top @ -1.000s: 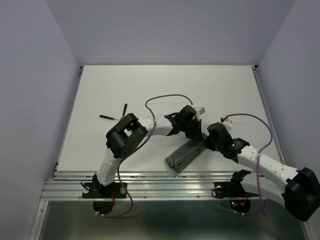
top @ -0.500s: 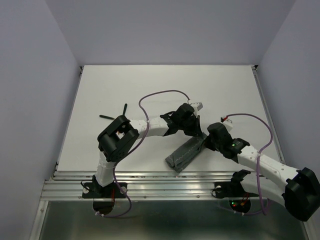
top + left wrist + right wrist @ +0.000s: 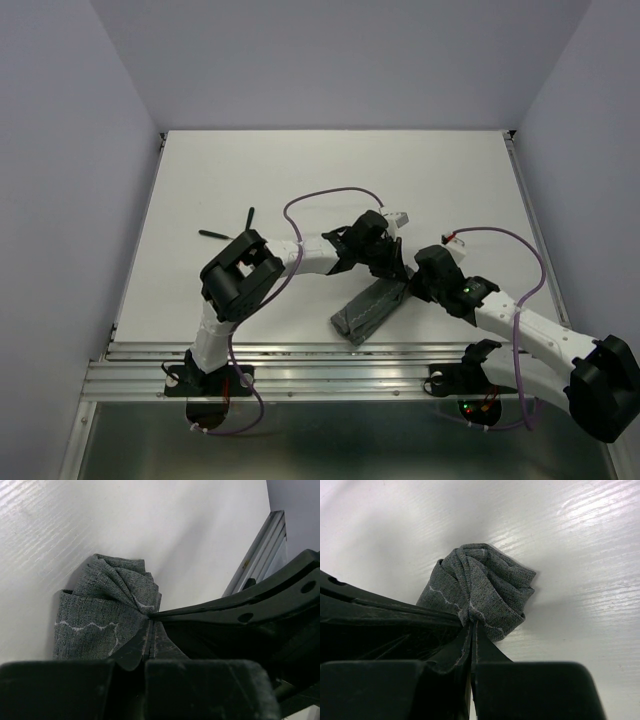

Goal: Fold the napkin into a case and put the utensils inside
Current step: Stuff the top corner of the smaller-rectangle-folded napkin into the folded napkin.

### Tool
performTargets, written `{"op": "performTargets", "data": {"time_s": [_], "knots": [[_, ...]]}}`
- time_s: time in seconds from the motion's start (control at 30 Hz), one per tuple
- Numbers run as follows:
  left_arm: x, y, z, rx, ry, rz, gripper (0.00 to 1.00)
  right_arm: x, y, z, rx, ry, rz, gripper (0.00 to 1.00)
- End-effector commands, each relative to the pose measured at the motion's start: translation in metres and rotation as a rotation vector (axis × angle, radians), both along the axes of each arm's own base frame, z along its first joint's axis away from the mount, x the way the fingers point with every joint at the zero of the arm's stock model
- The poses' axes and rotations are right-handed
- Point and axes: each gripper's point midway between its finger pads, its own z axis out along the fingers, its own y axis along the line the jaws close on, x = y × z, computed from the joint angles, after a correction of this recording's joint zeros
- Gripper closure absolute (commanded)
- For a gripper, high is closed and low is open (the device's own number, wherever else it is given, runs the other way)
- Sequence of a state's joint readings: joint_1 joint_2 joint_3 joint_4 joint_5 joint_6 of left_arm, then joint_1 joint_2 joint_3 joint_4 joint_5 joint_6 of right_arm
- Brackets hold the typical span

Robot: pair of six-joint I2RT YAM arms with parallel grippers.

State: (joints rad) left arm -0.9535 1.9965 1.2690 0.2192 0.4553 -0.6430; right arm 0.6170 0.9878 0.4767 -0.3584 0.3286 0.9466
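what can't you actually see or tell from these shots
1. utensils, top view: too small to count or name, partly behind the left arm.
2. napkin, top view: far end covered by the left gripper and right gripper.
3. wrist views: the closed jaws hide the pinched cloth; no pouch opening can be made out.

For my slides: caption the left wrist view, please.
Left claw shut on the bunched grey-green napkin, white table behind.

I run a robot lab cell: plain lilac walls [image 3: 60,200] enclose the white table [image 3: 300,170] beneath my left gripper [image 3: 151,625], with aluminium rails [image 3: 330,365] in front of it.
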Motion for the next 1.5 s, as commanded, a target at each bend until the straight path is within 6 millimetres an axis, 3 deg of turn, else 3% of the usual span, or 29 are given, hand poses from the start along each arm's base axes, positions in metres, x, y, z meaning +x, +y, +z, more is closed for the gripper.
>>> {"op": "performTargets", "data": {"time_s": [0.0,0.47,0.77,0.97,1.2,1.47], "knots": [[-0.011,-0.009,0.001,-0.05,0.023,-0.056,1.0,0.012,0.006,0.021,0.029,-0.07,-0.013,0.99],[-0.016,-0.016,-0.017,-0.04,0.062,-0.069,1.0,0.013,0.009,0.022,0.032,-0.067,-0.007,0.99],[-0.021,-0.018,-0.029,-0.03,0.084,-0.076,1.0,0.019,0.015,0.037,0.051,-0.097,0.009,0.99],[-0.023,-0.017,-0.014,-0.056,0.071,-0.089,1.0,0.022,0.017,0.023,0.026,-0.063,0.017,0.99],[-0.029,-0.007,0.01,-0.064,0.04,-0.101,1.0,0.03,0.019,0.02,-0.002,-0.064,0.02,0.99],[-0.032,0.0,0.028,-0.066,0.015,-0.113,1.0,0.027,0.022,0.004,-0.009,-0.026,0.037,0.99]]}}
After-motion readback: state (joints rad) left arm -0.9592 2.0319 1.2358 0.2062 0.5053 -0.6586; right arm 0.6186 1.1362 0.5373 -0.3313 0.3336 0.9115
